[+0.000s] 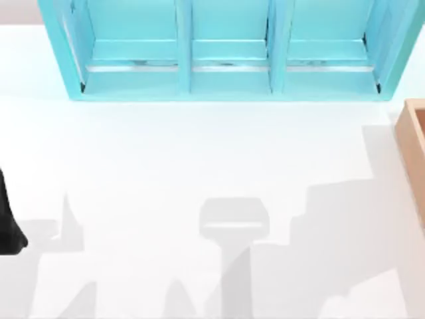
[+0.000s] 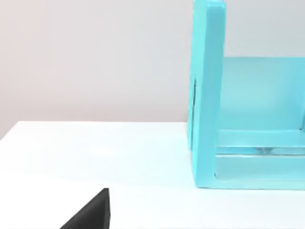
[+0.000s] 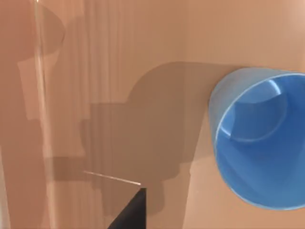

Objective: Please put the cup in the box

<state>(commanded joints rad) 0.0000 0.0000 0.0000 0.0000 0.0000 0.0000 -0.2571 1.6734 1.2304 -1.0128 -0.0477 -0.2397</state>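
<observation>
Blue cup (image 3: 259, 143) apparently inside tan box (image 3: 119, 71), right wrist view; gripper fingers' state untellable.

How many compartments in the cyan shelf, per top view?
3, side by side in the cyan shelf along the table's far edge: left compartment, middle compartment, right compartment. The frame cuts off the shelf's upper part, so more may be hidden.
</observation>
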